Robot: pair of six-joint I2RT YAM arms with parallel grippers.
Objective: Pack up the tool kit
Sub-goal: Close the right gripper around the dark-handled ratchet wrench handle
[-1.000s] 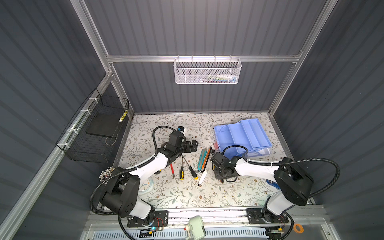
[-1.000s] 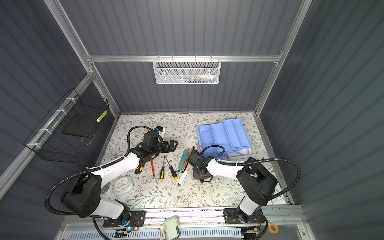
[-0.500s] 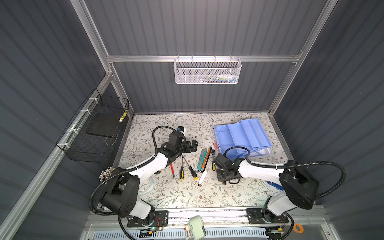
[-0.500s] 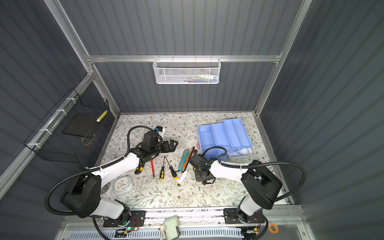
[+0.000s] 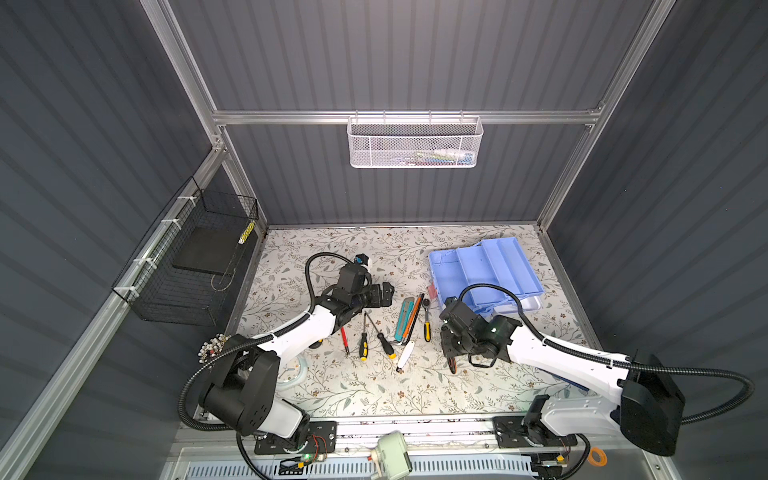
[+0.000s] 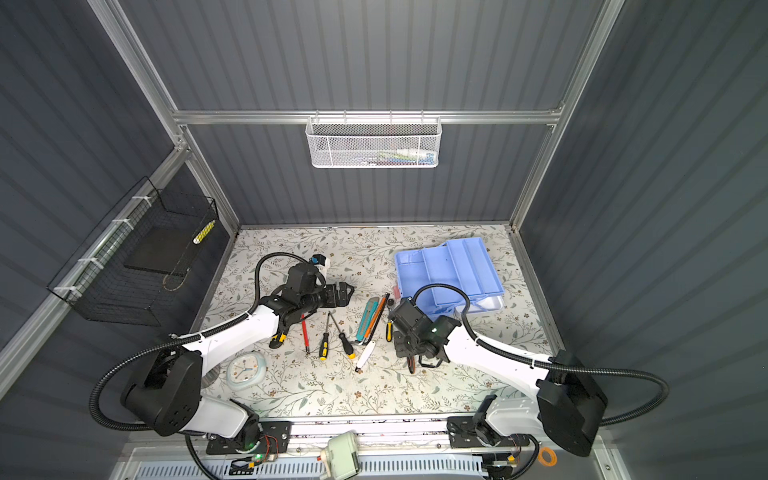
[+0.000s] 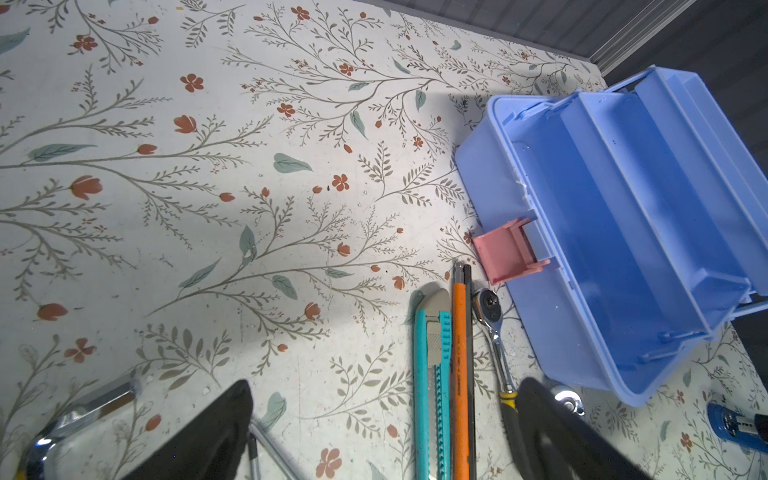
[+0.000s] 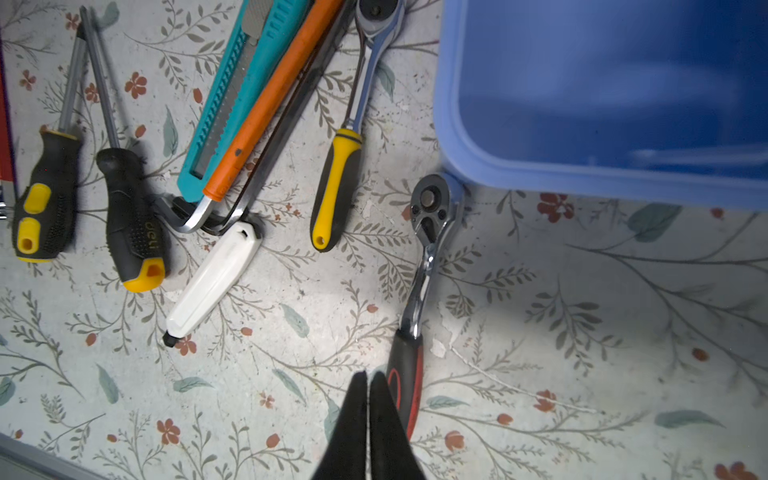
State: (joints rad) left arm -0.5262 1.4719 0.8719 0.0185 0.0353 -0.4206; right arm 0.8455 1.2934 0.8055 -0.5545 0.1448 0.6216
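Observation:
The tool kit box stands open at the back right, its blue trays empty and its pink latch facing the tools. Between the arms lie a teal knife, an orange-handled tool, a yellow-handled ratchet, two black-yellow screwdrivers and a red tool. My right gripper is shut on nothing. Its tips are well above the handle of a red-black ratchet on the table. My left gripper hangs open over the teal knife's far end.
A white pen-like piece lies below the knife. A pale clock sits at the front left, partly under the left arm. A white mesh basket hangs on the back wall and a black wire basket on the left wall.
My right gripper's jaws have closed together, and it has risen, above the red-black ratchet. The left arm has not moved.

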